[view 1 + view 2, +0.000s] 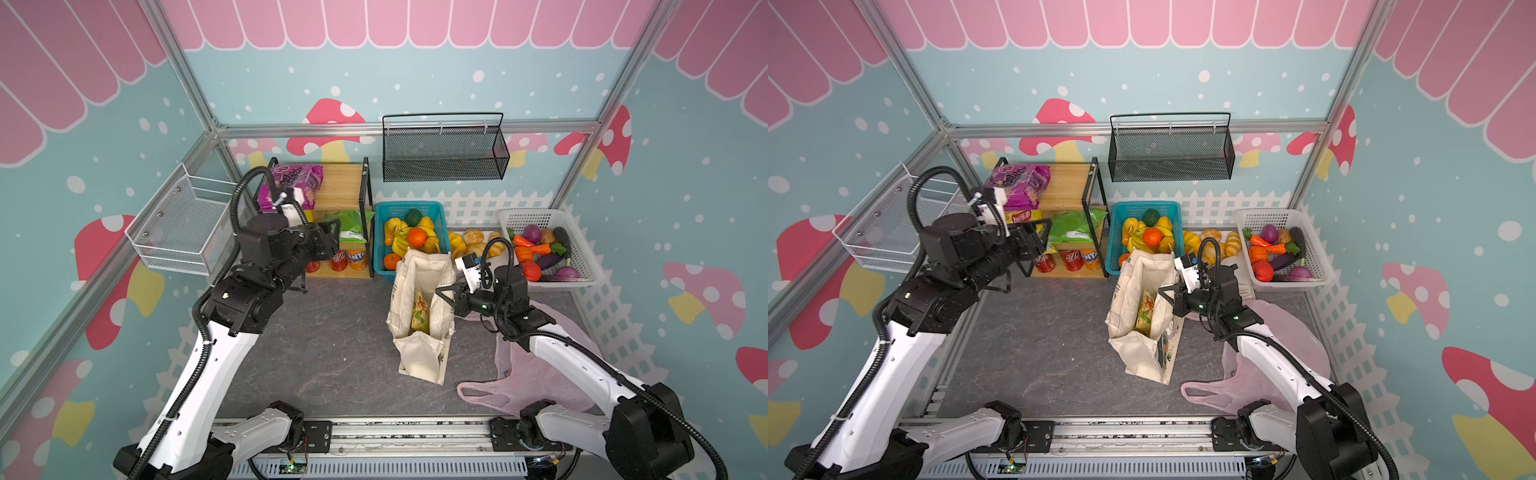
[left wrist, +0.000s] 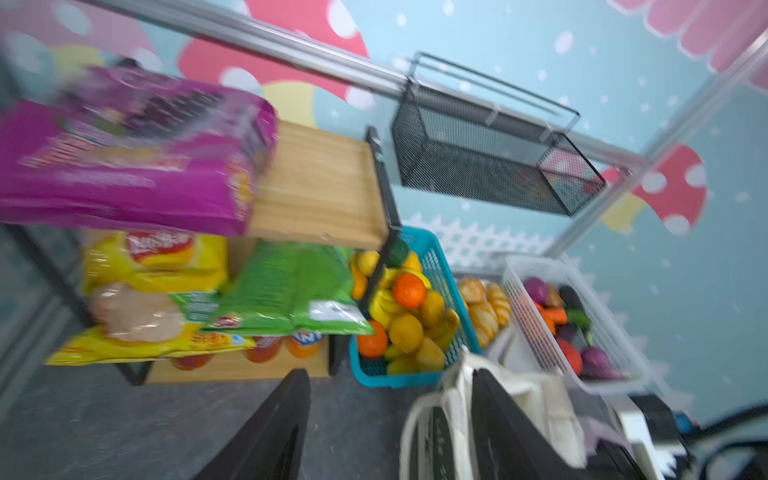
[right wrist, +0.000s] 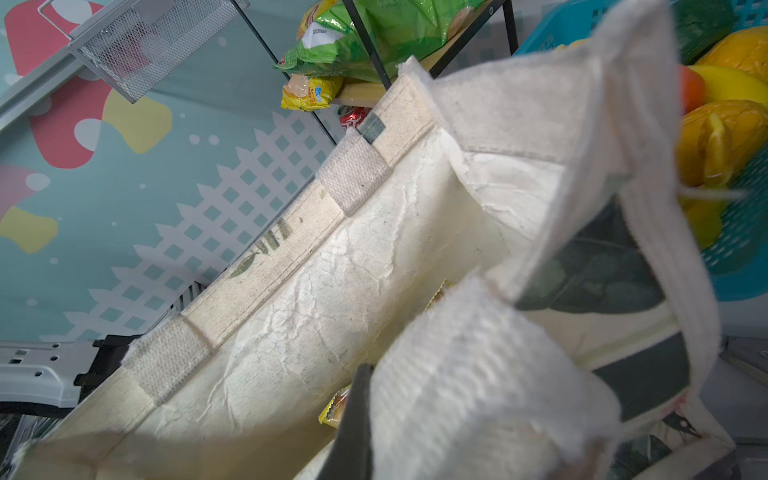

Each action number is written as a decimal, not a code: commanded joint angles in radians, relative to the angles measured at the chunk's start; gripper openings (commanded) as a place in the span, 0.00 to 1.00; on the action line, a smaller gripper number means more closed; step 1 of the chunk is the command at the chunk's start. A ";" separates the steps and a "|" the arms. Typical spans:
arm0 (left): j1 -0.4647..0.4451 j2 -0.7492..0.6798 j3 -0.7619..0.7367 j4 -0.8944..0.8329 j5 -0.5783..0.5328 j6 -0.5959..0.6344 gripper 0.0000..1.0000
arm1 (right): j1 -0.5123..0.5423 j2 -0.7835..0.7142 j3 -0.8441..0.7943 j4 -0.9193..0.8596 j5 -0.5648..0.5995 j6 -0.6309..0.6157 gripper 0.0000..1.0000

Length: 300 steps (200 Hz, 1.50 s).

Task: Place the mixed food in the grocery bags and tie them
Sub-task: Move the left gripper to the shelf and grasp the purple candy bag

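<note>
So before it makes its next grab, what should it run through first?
1. Jaws of the left tool apart, nothing between them: ok.
2. Access to the purple packet on the top shelf: ok, nothing lies on it.
3. Aim of the left tool at that packet: cannot tell, the wrist view is blurred.
4. Grip of the right tool on the rim of the canvas tote, mouth open: ok.
5. Room in the tote: ok, only a pale yellow packet shows inside.
6. Readiness of the pink plastic bag: not ok, it lies flat, partly under the right arm.
</note>
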 commanded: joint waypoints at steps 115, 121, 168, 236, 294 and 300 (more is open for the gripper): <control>0.447 0.255 0.044 0.149 0.297 -0.431 0.87 | -0.004 0.013 0.019 0.072 -0.027 -0.071 0.00; 0.448 0.262 0.045 0.153 0.295 -0.436 0.87 | -0.005 0.013 0.018 0.072 -0.025 -0.072 0.00; 0.449 0.313 0.036 0.196 0.300 -0.478 0.86 | -0.004 0.018 0.015 0.075 -0.021 -0.077 0.00; 0.448 0.366 0.017 0.314 0.348 -0.561 0.59 | -0.004 0.022 0.013 0.075 -0.020 -0.076 0.00; 0.449 0.366 -0.004 0.383 0.349 -0.576 0.22 | -0.004 0.027 0.014 0.072 -0.022 -0.071 0.00; 0.449 0.367 -0.002 0.386 0.350 -0.573 0.19 | -0.004 0.027 0.015 0.072 -0.021 -0.071 0.00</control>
